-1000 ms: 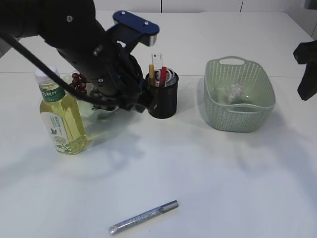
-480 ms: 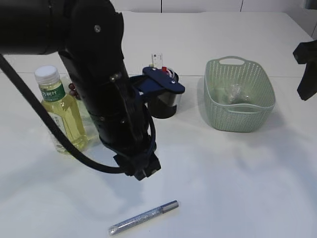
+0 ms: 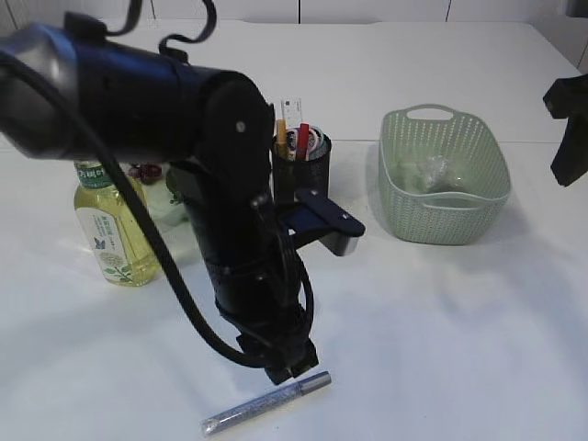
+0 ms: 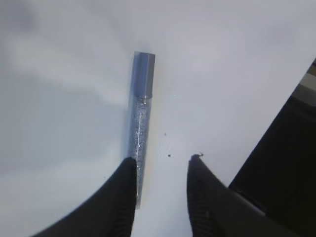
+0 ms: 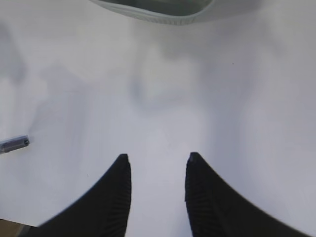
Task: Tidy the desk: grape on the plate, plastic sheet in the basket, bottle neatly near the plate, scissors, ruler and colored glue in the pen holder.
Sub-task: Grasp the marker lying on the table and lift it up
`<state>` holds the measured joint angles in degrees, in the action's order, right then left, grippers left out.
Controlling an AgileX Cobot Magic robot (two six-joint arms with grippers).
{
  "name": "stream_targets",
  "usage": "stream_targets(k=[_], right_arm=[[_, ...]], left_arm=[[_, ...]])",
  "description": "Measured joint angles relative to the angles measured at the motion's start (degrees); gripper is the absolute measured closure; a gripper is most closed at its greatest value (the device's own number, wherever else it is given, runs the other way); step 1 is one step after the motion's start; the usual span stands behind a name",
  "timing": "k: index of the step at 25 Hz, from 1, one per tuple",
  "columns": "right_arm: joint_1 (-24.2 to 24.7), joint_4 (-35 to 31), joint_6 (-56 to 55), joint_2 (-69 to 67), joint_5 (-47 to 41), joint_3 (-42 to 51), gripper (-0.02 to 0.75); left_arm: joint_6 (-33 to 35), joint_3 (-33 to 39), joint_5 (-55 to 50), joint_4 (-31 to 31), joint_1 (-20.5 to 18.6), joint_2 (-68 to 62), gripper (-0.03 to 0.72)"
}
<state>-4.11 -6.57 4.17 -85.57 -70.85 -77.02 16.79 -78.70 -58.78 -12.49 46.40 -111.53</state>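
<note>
White tabletop [image 3: 459,322]; basket [image 3: 444,175] shows in ext and right wrist views, bottle [image 3: 112,225] in ext view only. Left tool [image 4: 160,163] part open, empty, above glitter glue stick [image 4: 139,126]; left wrist view shows its cap. Right tool [image 5: 155,163] part open, empty.

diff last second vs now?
Left hand swung from the pen holder toward the near table edge, now open and empty just above the glitter glue pen. Pen, bottle, basket and right hand unmoved.
</note>
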Motion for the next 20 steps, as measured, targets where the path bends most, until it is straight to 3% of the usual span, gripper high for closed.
stream_targets(k=[9,20], right_arm=[[0.00,0.00,0.00,0.00,0.00,0.00,0.433],[0.00,0.00,-0.10,0.00,0.00,0.00,0.433]], left_arm=[[0.43,2.62,8.17,3.27,4.81,-3.80,0.432],[-0.40,3.41,11.81,8.02,4.91,-6.09,0.432]])
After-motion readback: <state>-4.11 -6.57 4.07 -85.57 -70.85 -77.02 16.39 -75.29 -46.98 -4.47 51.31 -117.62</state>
